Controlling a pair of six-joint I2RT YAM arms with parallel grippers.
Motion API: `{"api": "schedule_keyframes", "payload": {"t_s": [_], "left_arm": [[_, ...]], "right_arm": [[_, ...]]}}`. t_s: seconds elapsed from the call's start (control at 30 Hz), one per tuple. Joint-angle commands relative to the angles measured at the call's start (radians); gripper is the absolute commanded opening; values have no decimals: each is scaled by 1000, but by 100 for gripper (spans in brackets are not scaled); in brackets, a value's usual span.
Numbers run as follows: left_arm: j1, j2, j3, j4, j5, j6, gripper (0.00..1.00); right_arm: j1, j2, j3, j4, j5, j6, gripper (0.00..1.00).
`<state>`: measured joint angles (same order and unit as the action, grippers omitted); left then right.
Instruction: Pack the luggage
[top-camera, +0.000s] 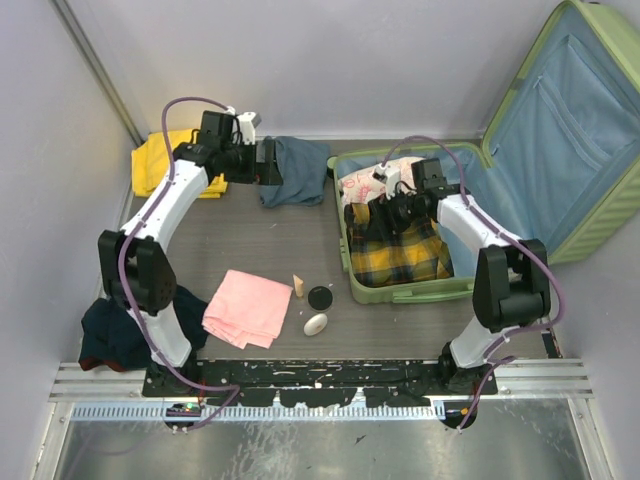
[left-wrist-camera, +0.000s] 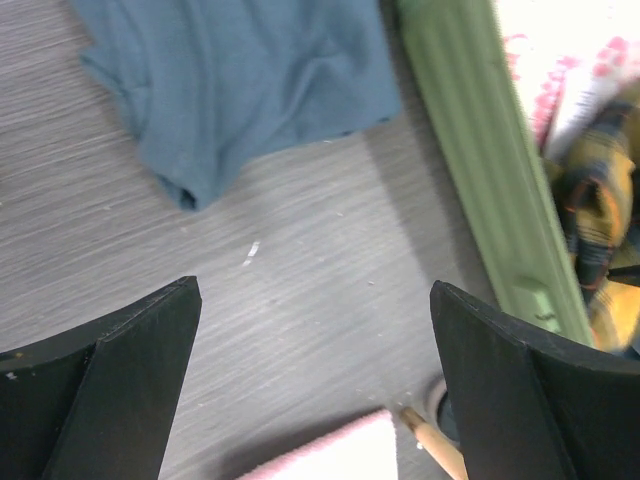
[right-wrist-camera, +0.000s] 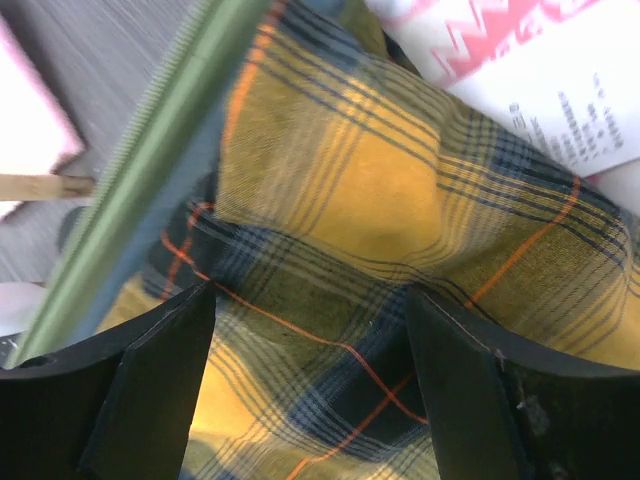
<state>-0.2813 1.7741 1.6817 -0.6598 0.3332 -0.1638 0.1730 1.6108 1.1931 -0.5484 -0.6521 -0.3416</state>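
The left gripper (top-camera: 267, 163), stretched forward, gapes empty by a crumpled blue-grey cloth (top-camera: 300, 172). The right gripper (top-camera: 364, 216) dips into the light-green hard-shell suitcase (top-camera: 410, 293), fingers (right-wrist-camera: 150, 390) parted, empty, over yellow plaid fabric (top-camera: 405, 255).

The grey wood-grain table (top-camera: 270, 240) carries an open light-green suitcase (top-camera: 410, 294). Just beside the suitcase's far left corner lies a blue-grey garment (top-camera: 300, 170), and further left a yellow cloth (top-camera: 160, 160). Near its front left corner are a small wooden piece (top-camera: 298, 286), a black disc (top-camera: 320, 297) and a white oval object (top-camera: 316, 324), then a folded pink cloth (top-camera: 248, 308). A dark garment (top-camera: 110, 330) lies well apart from the suitcase.
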Motion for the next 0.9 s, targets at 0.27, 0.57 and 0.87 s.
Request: {"api": "schedule_keyframes", "payload": {"t_s": [0.27,0.57,0.87], "left_arm": [[34,306,271,62,-70,126,95],[-11,623,594,32,-173,153,89],[-70,771,717,-63,-266,225,80]], "right_arm": [[-10,23,140,-24,14,-6,87],[-45,-63,204,-98,13,28,89],[-69,-80,194,-80,31,72,88]]}}
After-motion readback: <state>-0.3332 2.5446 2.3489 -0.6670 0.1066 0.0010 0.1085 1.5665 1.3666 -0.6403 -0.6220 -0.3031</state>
